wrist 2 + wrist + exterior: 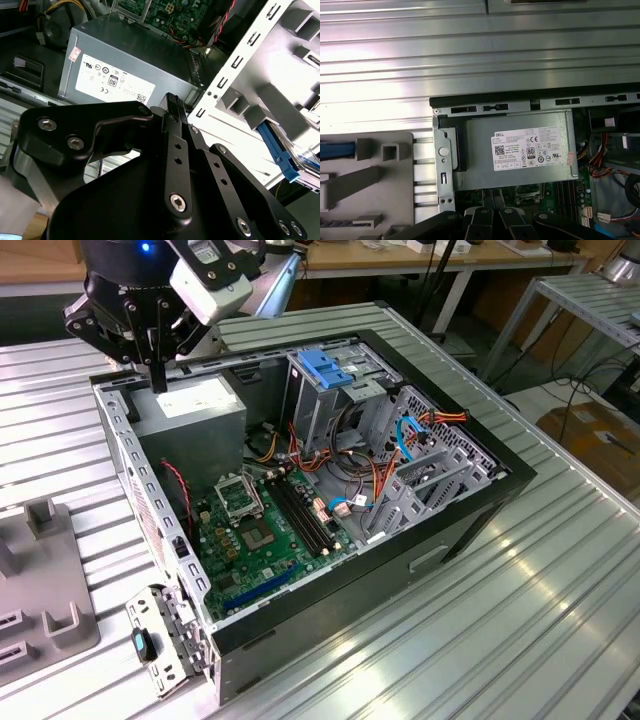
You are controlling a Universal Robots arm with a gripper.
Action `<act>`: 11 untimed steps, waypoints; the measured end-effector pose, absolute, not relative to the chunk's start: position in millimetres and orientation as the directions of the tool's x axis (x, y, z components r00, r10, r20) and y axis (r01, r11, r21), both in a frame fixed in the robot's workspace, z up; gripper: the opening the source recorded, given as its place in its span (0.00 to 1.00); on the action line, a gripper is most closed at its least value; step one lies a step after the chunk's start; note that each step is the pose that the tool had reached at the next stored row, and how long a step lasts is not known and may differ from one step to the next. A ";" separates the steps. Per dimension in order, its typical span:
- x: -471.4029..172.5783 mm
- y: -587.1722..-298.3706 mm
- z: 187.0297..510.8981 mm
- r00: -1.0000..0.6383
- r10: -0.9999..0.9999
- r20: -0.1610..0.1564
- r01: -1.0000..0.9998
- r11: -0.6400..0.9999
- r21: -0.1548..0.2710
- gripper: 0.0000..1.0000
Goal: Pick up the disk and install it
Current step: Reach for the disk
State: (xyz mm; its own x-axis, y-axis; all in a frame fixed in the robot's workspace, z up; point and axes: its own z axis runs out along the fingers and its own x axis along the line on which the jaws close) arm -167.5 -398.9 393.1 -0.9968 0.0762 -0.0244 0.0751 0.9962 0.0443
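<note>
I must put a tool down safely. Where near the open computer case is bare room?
Free: the ribbed metal table on the exterior view's right of the black open computer case. Crowded: inside the case, green circuit board and coloured cables; grey fixture block on that view's left.

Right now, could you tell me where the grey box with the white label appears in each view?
Exterior view: grey box in the case corner, under the gripper.
First wrist view: box between case wall and circuit board.
Second wrist view: box beyond the gripper.
Shared landmark: the green circuit board.
</note>
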 end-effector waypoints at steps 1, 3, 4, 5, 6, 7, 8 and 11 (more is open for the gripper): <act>-168.7 -398.9 393.0 -0.997 0.076 -0.025 0.075 0.996 0.044 0.11; -170.8 -398.9 393.0 -0.997 0.076 -0.024 0.075 0.996 0.044 0.11; -172.0 -398.9 392.9 -0.997 0.076 -0.024 0.075 0.996 0.044 0.11; -173.1 -398.9 393.0 -0.997 0.076 -0.024 0.075 0.996 0.044 0.11; -174.0 -398.9 392.9 -0.997 0.076 -0.024 0.075 0.996 0.044 0.11; -174.7 -398.9 392.9 -0.997 0.076 -0.024 0.075 0.996 0.044 0.11; -175.1 -398.9 392.9 -0.997 0.076 -0.024 0.075 0.996 0.044 0.11; -175.3 -398.9 392.9 -0.997 0.076 -0.024 0.075 0.996 0.044 0.11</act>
State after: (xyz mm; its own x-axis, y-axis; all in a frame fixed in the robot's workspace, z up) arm -175.3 -398.9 392.9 -0.9968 0.0762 -0.0244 0.0751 0.9962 0.0443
